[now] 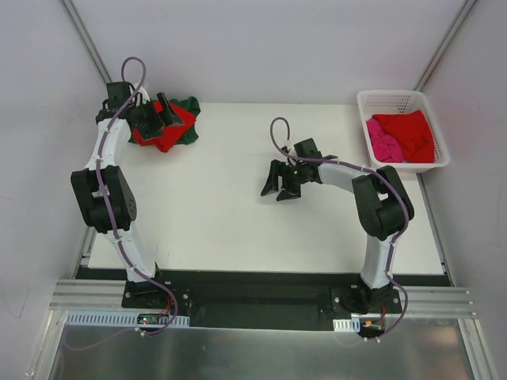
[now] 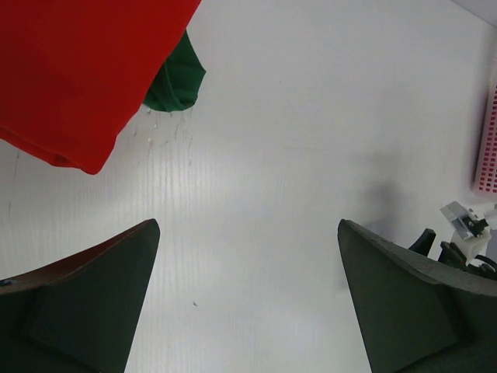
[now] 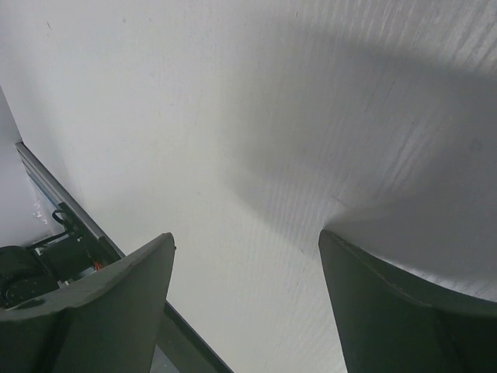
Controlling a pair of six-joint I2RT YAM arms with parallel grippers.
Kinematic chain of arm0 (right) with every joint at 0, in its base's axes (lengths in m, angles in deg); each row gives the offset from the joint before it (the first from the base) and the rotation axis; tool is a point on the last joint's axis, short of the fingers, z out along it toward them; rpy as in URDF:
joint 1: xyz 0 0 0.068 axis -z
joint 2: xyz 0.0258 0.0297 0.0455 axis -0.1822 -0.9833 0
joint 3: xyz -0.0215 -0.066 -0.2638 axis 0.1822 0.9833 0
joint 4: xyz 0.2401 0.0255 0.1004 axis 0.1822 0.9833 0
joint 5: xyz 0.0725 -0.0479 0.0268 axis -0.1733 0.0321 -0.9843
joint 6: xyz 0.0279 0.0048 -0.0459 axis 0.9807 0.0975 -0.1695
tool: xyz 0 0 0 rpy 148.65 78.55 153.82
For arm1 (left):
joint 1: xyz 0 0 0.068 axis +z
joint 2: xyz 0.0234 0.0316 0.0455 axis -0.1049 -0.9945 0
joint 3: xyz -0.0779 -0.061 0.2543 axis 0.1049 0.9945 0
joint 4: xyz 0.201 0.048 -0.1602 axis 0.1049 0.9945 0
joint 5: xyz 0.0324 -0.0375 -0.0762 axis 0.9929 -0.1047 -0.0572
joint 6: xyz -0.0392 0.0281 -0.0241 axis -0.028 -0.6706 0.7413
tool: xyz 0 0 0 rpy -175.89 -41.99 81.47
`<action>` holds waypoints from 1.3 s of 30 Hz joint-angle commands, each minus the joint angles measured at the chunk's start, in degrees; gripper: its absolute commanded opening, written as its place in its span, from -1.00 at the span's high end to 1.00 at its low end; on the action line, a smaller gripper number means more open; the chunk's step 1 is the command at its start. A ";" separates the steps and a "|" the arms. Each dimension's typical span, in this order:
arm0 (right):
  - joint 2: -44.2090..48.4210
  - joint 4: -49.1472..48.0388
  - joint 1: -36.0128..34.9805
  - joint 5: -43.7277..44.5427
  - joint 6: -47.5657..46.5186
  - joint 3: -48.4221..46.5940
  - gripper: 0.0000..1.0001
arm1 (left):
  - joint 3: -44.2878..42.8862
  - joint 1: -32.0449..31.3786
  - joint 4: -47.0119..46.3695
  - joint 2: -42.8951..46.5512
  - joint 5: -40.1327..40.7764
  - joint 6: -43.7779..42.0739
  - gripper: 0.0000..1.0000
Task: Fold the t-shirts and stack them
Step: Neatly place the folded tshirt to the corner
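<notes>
A bright red t-shirt (image 1: 168, 133) lies folded on a dark green t-shirt (image 1: 189, 119) at the table's back left corner. My left gripper (image 1: 158, 119) hovers over that pile, open and holding nothing. In the left wrist view the red t-shirt (image 2: 78, 70) fills the upper left with the green t-shirt (image 2: 177, 81) peeking out beside it, and the left gripper (image 2: 248, 225) frames bare table. Another red t-shirt (image 1: 412, 133) and a pink t-shirt (image 1: 382, 146) lie crumpled in the basket. My right gripper (image 1: 280, 190) stands open over mid-table. The right gripper (image 3: 247, 235) shows only table between its fingers.
The white lattice basket (image 1: 396, 96) sits at the back right corner; its side (image 2: 488, 148) shows at the left wrist view's edge. The table's near edge with its metal rail (image 3: 46, 186) runs past the right gripper. White walls enclose the table.
</notes>
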 commanded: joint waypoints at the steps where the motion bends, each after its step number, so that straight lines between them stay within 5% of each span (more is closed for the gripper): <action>1: 1.55 2.40 -0.37 2.93 -1.79 1.73 -0.58 | 3.11 -0.31 -3.64 -1.28 -0.27 2.69 -0.99; 15: 0.76 2.40 -0.37 2.49 -1.88 0.94 -0.58 | 16.47 -0.83 -17.62 2.13 0.88 9.37 -0.82; 25: 3.30 3.18 -0.81 4.95 -2.23 1.20 -0.58 | 20.95 -1.36 -18.07 9.34 1.49 8.41 -0.98; 39: 25.61 9.95 -0.81 30.61 -10.05 6.74 -0.80 | 35.00 -7.51 -12.45 31.31 9.84 4.10 -0.98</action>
